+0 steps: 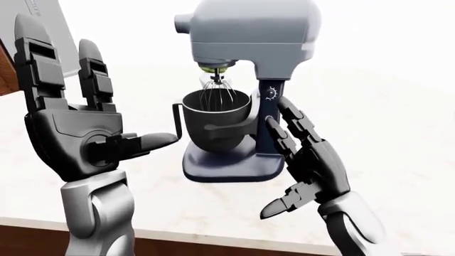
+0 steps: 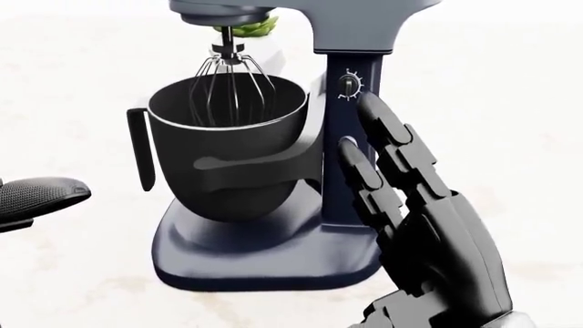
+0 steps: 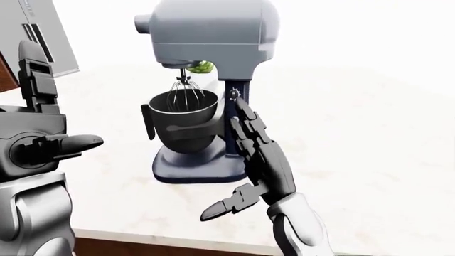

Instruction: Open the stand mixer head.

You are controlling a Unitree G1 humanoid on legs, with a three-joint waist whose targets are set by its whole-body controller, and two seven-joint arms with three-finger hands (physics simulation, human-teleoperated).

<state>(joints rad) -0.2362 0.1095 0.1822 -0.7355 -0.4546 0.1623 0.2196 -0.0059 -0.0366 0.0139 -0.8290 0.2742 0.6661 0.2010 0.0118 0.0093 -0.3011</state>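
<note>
A grey stand mixer [image 1: 249,37] stands on a pale counter [image 1: 398,133]. Its head is down, and the whisk [image 1: 217,93] hangs into the dark bowl [image 1: 213,120]. The dark column carries a dial [image 2: 350,85]. My right hand [image 1: 302,152] is open, with its fingers stretched up along the column's right side just below the dial; the fingertips [image 2: 372,109] look close to the column. My left hand [image 1: 78,128] is open and raised to the left of the bowl, its thumb pointing at the bowl handle [image 1: 177,120] without touching.
A green thing [image 3: 202,66] shows behind the mixer under its head. A grey appliance [image 3: 42,37] stands at the top left. The counter's near edge [image 1: 213,237] runs along the bottom, with wood below it.
</note>
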